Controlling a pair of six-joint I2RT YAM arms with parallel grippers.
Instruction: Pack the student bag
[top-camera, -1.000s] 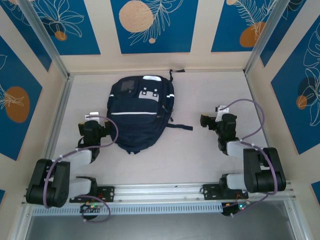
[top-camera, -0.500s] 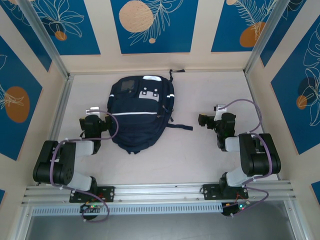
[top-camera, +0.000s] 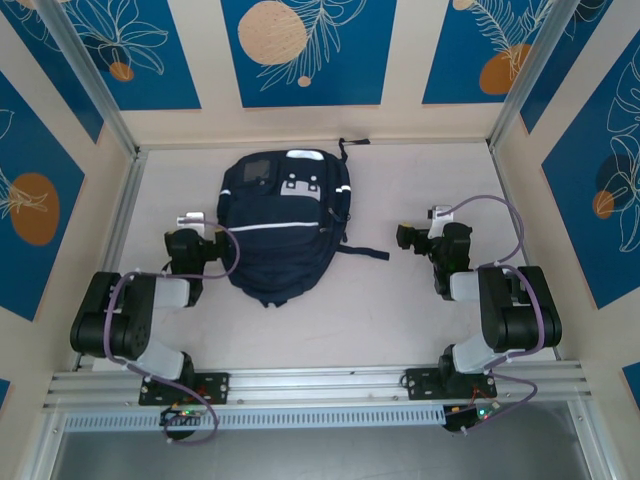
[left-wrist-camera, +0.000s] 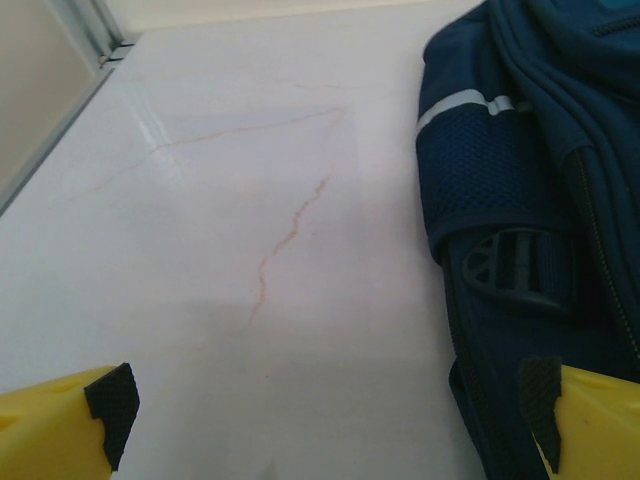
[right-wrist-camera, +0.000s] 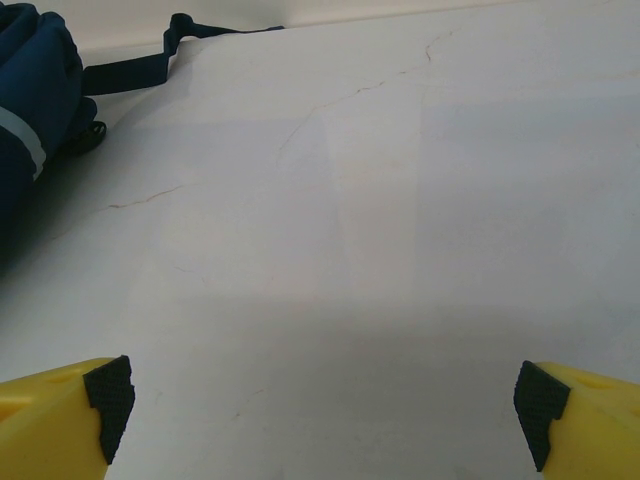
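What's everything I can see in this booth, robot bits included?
student bag: one, dark navy with a pale stripe, lying flat mid-table, black strap trailing right.
table: one, whitish with a marble look, under everything.
wall panels: several, blue with orange discs and white leaf outlines, around the table.
rail: one, silver metal, near edge, carrying both arm bases.
left arm: one, black and grey, left of the bag; yellow jaws open.
right arm: one, black and grey, right of the bag; yellow jaws open over bare table.
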